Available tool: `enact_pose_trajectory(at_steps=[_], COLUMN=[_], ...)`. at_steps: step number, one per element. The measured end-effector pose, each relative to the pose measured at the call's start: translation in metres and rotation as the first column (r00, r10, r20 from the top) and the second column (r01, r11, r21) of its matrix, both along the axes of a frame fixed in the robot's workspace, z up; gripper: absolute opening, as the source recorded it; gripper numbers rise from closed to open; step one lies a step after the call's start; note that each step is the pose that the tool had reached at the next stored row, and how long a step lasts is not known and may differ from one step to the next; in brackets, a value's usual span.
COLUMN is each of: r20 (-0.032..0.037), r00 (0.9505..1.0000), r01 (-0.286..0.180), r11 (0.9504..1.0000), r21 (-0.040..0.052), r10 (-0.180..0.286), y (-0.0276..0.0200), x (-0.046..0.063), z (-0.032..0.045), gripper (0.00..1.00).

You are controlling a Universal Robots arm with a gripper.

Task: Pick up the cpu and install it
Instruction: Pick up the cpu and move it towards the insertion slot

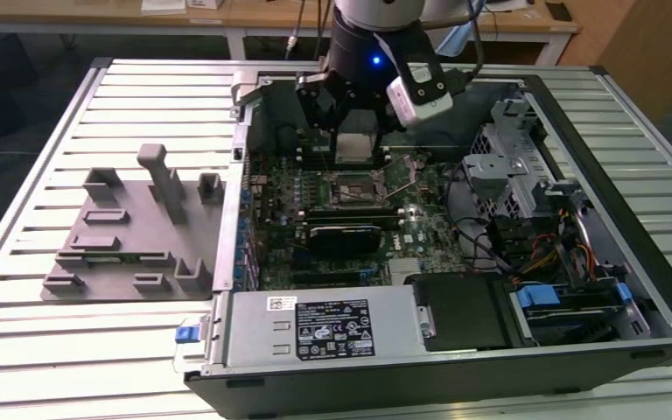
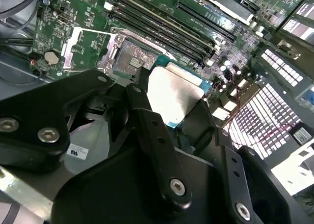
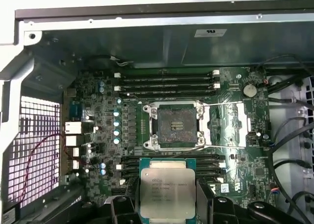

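Black end effector [image 3: 168,208] clamped on the edges of a small flat silvery-grey square cpu [image 3: 167,187], held just beside the open metal-framed socket [image 3: 175,125] on the green motherboard [image 3: 230,172]; light, stiff, probably fragile underneath.

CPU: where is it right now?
In the first wrist view the cpu is gripped in the tool, held above the motherboard beside the empty socket, not yet seated in it.
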State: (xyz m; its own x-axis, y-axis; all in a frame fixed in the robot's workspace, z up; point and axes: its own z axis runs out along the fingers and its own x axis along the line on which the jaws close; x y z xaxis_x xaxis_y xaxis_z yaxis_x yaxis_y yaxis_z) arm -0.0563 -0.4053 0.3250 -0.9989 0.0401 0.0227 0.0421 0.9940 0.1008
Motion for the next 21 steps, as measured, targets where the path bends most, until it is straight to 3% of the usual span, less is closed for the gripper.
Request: enact_pose_trajectory(at_steps=[17, 21], r20=[0.0010, 0.0010], r00=[1.0000, 1.0000], r01=[0.000, 0.000], r11=[0.9999, 0.9997], r21=[-0.0163, -0.0228], r10=[0.000, 0.000], y=[0.0046, 0.0083], x=[0.000, 0.001], z=[-0.0309, -0.0371], gripper=[0.54, 0.54])
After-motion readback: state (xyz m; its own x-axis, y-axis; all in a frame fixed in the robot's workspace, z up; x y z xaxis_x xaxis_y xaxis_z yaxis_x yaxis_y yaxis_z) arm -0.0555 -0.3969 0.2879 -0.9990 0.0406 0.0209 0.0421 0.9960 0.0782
